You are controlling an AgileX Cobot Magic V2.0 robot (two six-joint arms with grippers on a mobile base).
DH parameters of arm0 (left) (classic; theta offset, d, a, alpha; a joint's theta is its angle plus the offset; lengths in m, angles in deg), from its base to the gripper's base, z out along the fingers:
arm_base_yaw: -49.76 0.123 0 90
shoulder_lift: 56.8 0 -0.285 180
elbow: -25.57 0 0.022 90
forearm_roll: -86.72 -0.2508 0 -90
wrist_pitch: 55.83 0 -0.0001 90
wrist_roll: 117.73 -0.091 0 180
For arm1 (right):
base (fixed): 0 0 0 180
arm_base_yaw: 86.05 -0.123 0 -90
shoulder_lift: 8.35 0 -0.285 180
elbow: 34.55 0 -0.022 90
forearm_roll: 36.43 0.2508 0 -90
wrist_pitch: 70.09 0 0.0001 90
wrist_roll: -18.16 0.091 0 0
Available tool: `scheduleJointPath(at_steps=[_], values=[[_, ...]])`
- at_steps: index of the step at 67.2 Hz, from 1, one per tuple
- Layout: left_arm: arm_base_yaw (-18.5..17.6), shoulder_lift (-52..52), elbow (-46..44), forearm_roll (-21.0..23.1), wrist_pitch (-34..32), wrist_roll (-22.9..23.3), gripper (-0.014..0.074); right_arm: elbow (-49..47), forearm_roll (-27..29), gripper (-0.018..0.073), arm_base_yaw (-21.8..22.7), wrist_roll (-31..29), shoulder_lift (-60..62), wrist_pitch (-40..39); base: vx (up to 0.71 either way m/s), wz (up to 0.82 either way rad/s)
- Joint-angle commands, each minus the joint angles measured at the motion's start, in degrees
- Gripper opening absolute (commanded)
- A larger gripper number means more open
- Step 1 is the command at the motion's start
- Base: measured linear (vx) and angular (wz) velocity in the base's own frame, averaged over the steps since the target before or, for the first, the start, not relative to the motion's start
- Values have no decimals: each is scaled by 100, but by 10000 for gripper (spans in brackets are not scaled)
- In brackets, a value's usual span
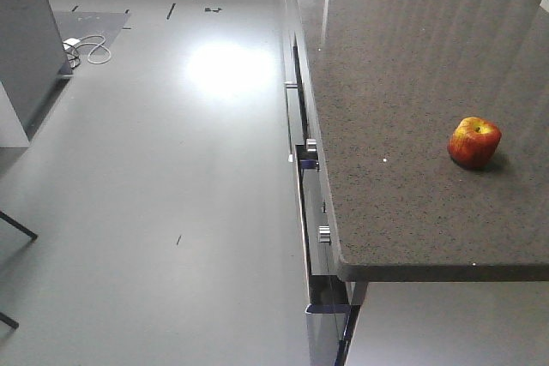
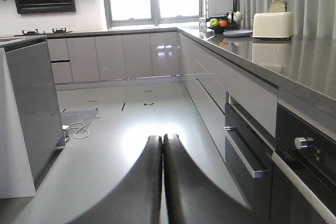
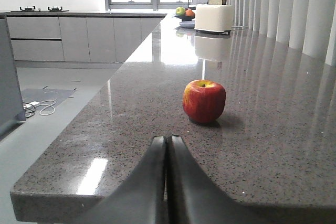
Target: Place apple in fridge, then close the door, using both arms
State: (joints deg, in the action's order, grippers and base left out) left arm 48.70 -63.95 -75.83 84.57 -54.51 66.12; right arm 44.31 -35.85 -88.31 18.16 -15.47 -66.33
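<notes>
The red and yellow apple stands upright on the speckled grey counter, a short way ahead and slightly right of my right gripper, which is shut and holds nothing. The front view shows the apple near the counter's front right, with no arm in sight. Over the floor beside the cabinets, my left gripper is shut and empty. A tall dark grey panel with a white face stands at the left; I cannot tell whether it is the fridge or its door. Its inside is hidden.
The counter's front edge is close, with oven knobs and a drawer handle below. A white toaster and a fruit bowl stand at the counter's far end. A white cable lies on the floor by the grey panel.
</notes>
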Motion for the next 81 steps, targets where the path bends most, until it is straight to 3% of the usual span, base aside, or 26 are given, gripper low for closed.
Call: scheduleJointPath(at_steps=[1,23,58,67,81], values=[[-8,84,-97,50,-407,2,-6,-25,-23,-3,2,0,70,-457,0,0],[-8,84,-97,50,-407,2,-6,-223,111,-3,2,0,12,-588,0,0],[-8,84,-97,50,-407,2,-6,-3021,108,9,2,-48,-2345,2331,0,0],[-8,84,-97,50,-407,2,-6,-3585,108,90,2,-54,-3080,2936,0,0],[-8,84,-97,50,-407,2,-6,-4128,113,371,2,-54,-4091,3424,0,0]])
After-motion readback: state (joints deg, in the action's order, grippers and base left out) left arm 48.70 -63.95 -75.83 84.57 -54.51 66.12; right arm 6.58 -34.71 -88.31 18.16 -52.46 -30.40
